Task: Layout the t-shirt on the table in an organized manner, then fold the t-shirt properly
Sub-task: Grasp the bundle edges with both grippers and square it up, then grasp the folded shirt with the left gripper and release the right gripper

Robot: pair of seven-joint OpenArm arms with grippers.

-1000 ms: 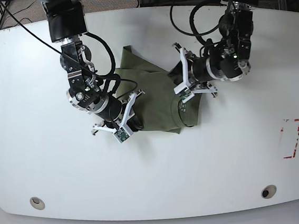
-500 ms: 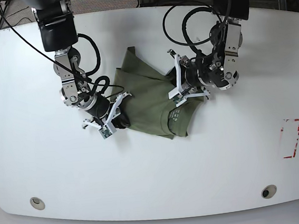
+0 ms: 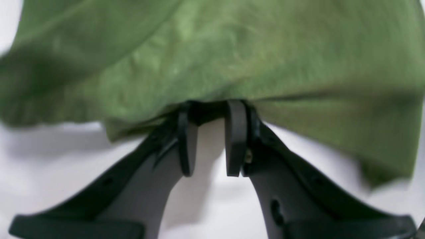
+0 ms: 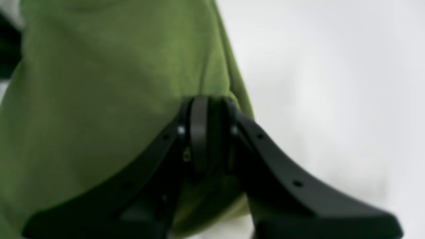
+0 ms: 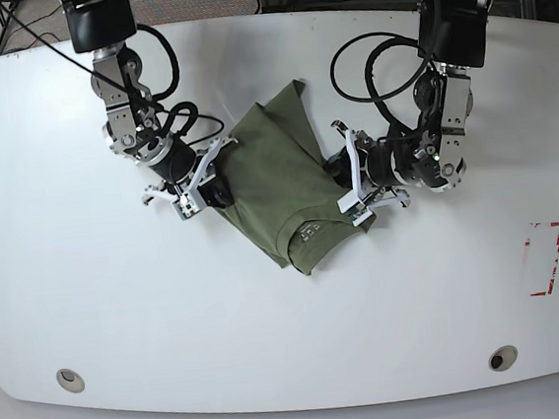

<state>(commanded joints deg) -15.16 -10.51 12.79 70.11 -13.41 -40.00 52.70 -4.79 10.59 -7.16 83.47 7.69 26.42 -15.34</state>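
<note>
The olive-green t-shirt lies bunched and folded over in a diagonal band on the white table. My left gripper is at the shirt's right edge. In the left wrist view the left gripper has its fingertips buried in the t-shirt's hem, with a narrow gap between the fingers. My right gripper is at the shirt's left edge. In the right wrist view the right gripper is pinched shut on the t-shirt's edge.
A red tape rectangle marks the table at the right. Two metal grommets sit near the front edge. Black cables hang from both arms over the back of the table.
Both arms have moved with the shirt in their grip. The left-side arm drew back and up, the right-side arm came forward, and the shirt has swung into a diagonal.
</note>
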